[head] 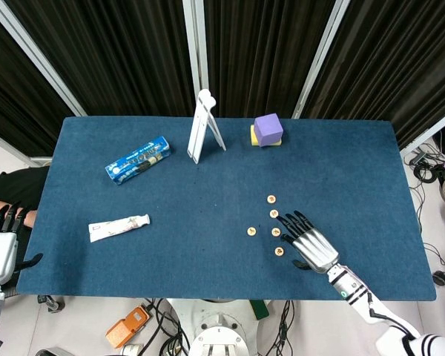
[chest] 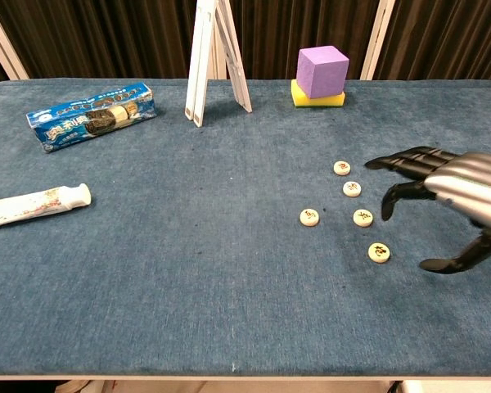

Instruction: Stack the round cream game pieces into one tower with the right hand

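Note:
Several round cream game pieces lie flat and apart on the blue table, none stacked: one (head: 271,199) (chest: 341,168) farthest back, one (head: 250,231) (chest: 309,217) off to the left, one (head: 279,251) (chest: 379,252) nearest the front. My right hand (head: 308,241) (chest: 450,201) hovers just right of them, open, fingers spread and pointing at the pieces, holding nothing. Its fingertips (chest: 386,211) are close to the middle-right piece (chest: 362,217). My left hand (head: 0,245) rests open off the table's left edge, seen only in the head view.
A blue biscuit pack (head: 137,159) and a toothpaste tube (head: 119,227) lie on the left half. A white folding stand (head: 202,126) and a purple cube (head: 268,128) on a yellow block stand at the back. The table's front edge (head: 208,297) is near the pieces.

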Controlling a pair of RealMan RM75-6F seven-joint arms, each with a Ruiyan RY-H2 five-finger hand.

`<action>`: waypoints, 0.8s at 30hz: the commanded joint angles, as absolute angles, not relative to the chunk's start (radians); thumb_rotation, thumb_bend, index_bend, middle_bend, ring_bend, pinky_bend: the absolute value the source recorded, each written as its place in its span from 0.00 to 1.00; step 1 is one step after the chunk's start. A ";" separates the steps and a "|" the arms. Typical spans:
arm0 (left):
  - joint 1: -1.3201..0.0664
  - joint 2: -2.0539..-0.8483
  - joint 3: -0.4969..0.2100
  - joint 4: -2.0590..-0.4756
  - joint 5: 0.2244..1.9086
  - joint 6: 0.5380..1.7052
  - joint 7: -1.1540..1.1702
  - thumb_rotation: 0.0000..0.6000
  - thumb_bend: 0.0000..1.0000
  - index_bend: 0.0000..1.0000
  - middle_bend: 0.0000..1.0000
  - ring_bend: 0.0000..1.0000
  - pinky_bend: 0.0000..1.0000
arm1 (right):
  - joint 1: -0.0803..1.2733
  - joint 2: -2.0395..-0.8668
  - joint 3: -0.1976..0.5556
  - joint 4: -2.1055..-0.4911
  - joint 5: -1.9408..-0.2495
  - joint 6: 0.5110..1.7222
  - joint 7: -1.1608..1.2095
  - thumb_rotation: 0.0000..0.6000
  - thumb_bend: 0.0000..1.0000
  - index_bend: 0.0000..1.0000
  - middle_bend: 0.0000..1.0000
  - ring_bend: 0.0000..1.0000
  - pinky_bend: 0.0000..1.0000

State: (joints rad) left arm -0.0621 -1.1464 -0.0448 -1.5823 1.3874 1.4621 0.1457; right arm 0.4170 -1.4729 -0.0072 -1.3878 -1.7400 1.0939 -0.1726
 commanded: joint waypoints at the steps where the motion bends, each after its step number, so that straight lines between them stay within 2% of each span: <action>1: -0.063 -1.152 -0.046 -1.570 1.384 1.457 0.137 1.00 0.03 0.10 0.03 0.01 0.00 | 0.433 -1.503 -0.012 -1.360 -1.734 1.081 -0.176 1.00 0.36 0.45 0.06 0.00 0.03; 13: -0.066 -1.158 -0.051 -1.545 1.384 1.449 0.116 1.00 0.03 0.10 0.03 0.01 0.00 | 0.461 -1.572 -0.020 -1.291 -1.697 1.069 -0.137 1.00 0.47 0.50 0.06 0.00 0.03; 24: -0.064 -1.155 -0.054 -1.541 1.380 1.449 0.113 1.00 0.03 0.10 0.03 0.01 0.00 | 0.478 -1.579 -0.035 -1.284 -1.681 1.065 -0.115 1.00 0.50 0.53 0.07 0.00 0.03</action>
State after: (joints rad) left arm -0.0642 -1.1550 -0.0540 -1.5406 1.3797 1.4490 0.1129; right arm 0.4780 -1.5786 -0.0345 -1.2849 -1.6814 1.0648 -0.1153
